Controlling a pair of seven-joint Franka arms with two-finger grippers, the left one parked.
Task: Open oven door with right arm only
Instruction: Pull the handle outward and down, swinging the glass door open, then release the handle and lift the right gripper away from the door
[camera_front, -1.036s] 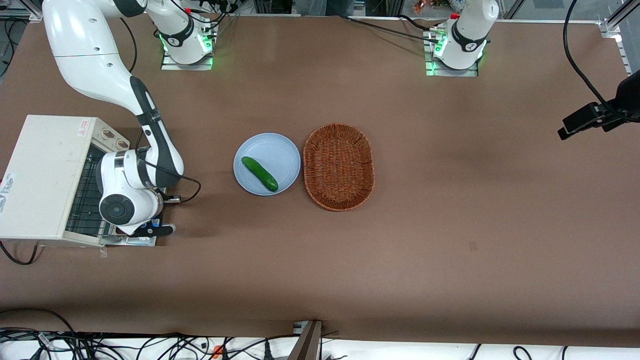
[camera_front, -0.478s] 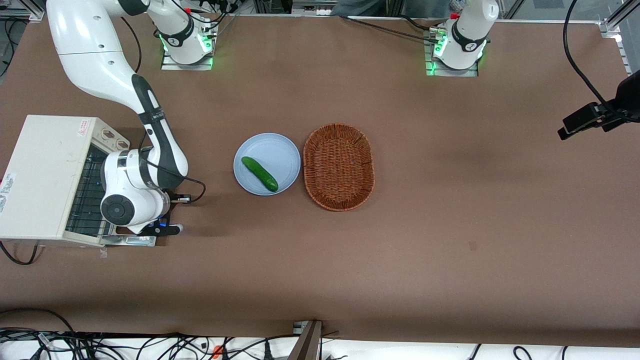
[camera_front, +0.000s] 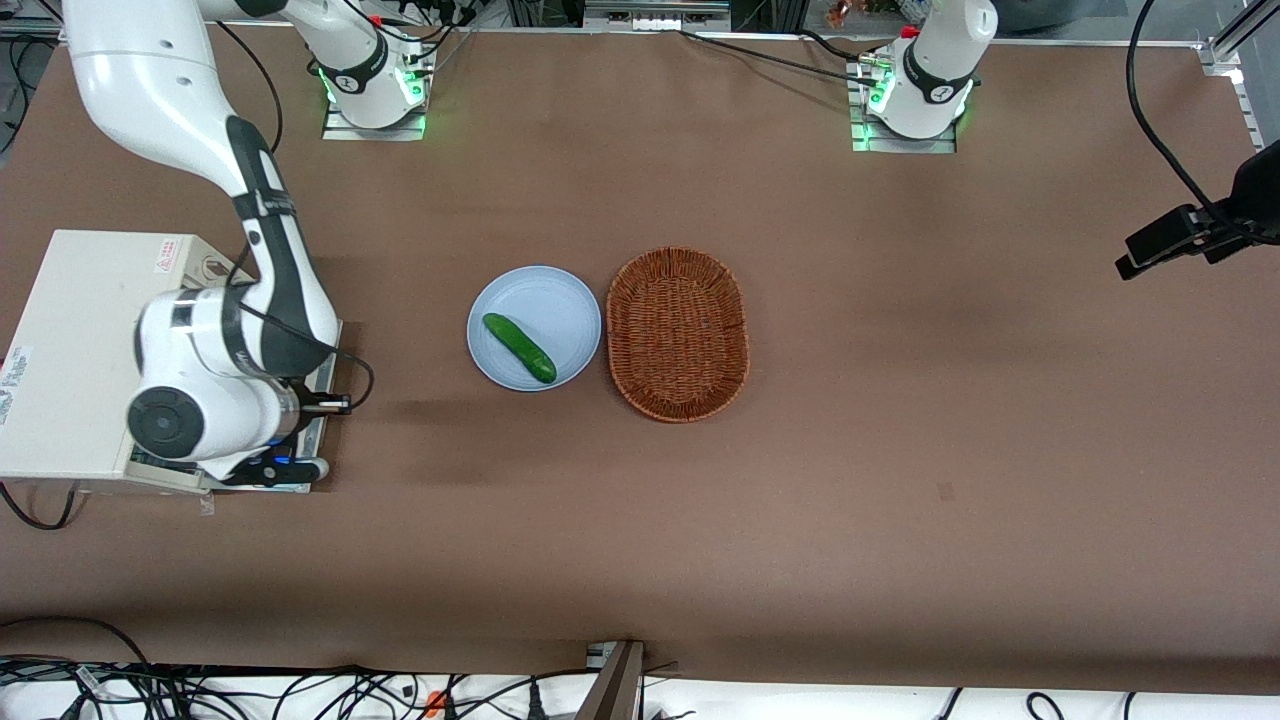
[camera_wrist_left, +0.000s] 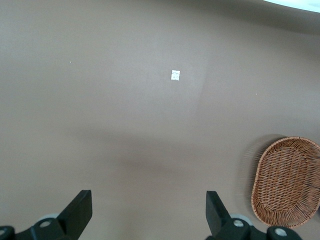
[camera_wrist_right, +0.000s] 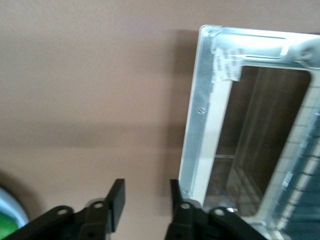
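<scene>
The cream-white oven stands at the working arm's end of the table. Its oven door lies swung down and open, with only its outer edge showing past the right arm, whose wrist hangs over the oven's front. In the right wrist view the oven door shows its metal-framed inner side and glass. My gripper is open above the bare table, just outside the door's edge, with one fingertip close to the frame. Nothing is between the fingers.
A light blue plate holding a green cucumber sits mid-table, with a wicker basket beside it. The parked arm's black gripper hangs over its end of the table.
The right arm's wrist has moved over the oven's front and now covers the rack. More of the door's outer edge shows on the table side.
</scene>
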